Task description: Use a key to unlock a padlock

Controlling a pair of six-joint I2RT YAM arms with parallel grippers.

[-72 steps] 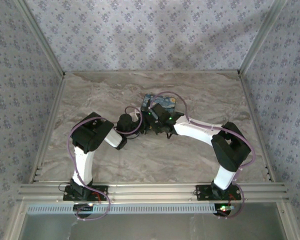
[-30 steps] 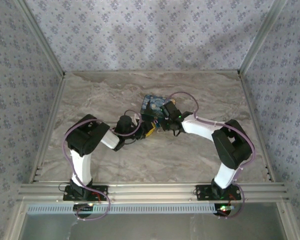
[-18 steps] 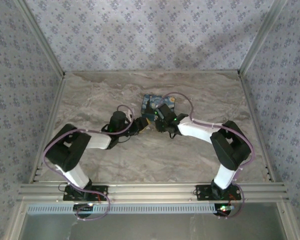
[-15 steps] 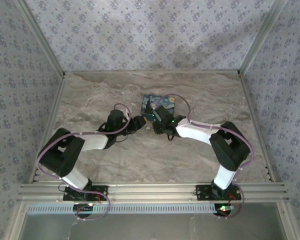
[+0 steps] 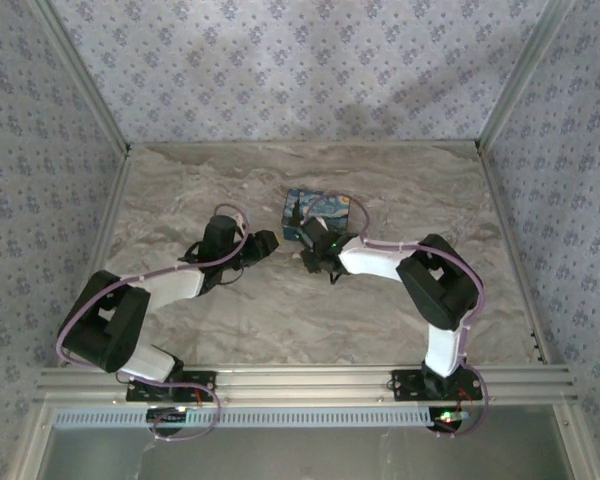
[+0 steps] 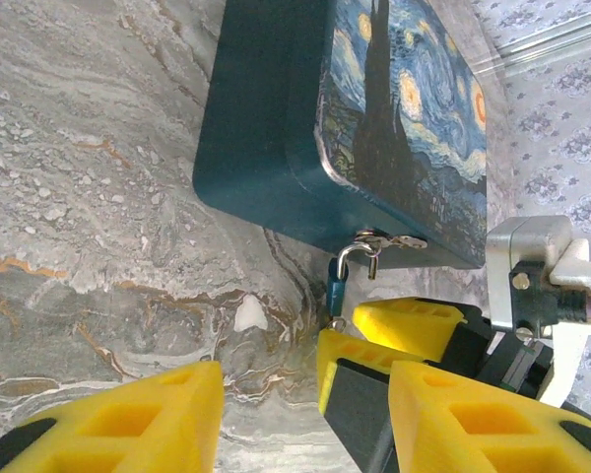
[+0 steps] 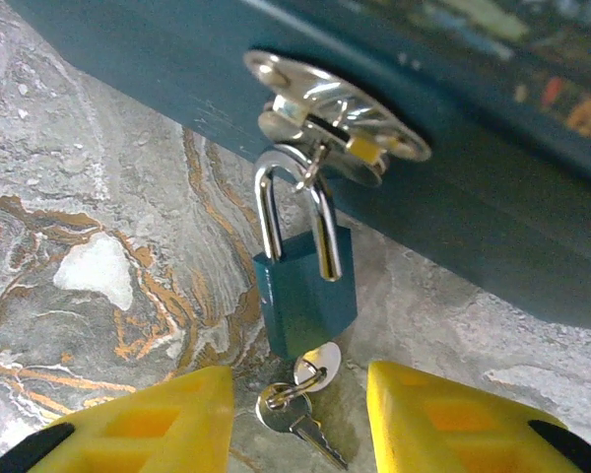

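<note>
The right pincer (image 7: 295,394) stands with its two yellow fingers apart and clamps nothing. Between the fingers lies a small silver key (image 7: 321,363); its round head touches the underside of the padlock and seems to sit in the keyhole. A thin wire ring (image 7: 276,402) joins it to a second small key (image 7: 310,434) that lies flat on the bench.

Just beyond is the little teal-blue metal padlock (image 7: 305,301) with a bright steel shackle. It hangs from the silver hasp (image 7: 335,113) on the near wall of the dark blue tin box (image 6: 266,118) with a night-sky painting on its lid. Whether the shackle is locked or free, I cannot tell.

The tin stands on the grey marbled bench (image 5: 180,190), in the half toward the far edge and about midway between the left and right edges. The left pincer (image 6: 300,399) is also apart and empty, near the tin and just beside the right one.

What could go wrong, as I judge it:
- The fingers may close on the ring or the second key instead of the round head, and then the turn gives nothing.
- The padlock hangs loose, so it may swing or rotate with the key – nothing holds its body.
- A pull may drag the tin, because no pincer steadies it.
- The two pincers are close and may knock together.
</note>
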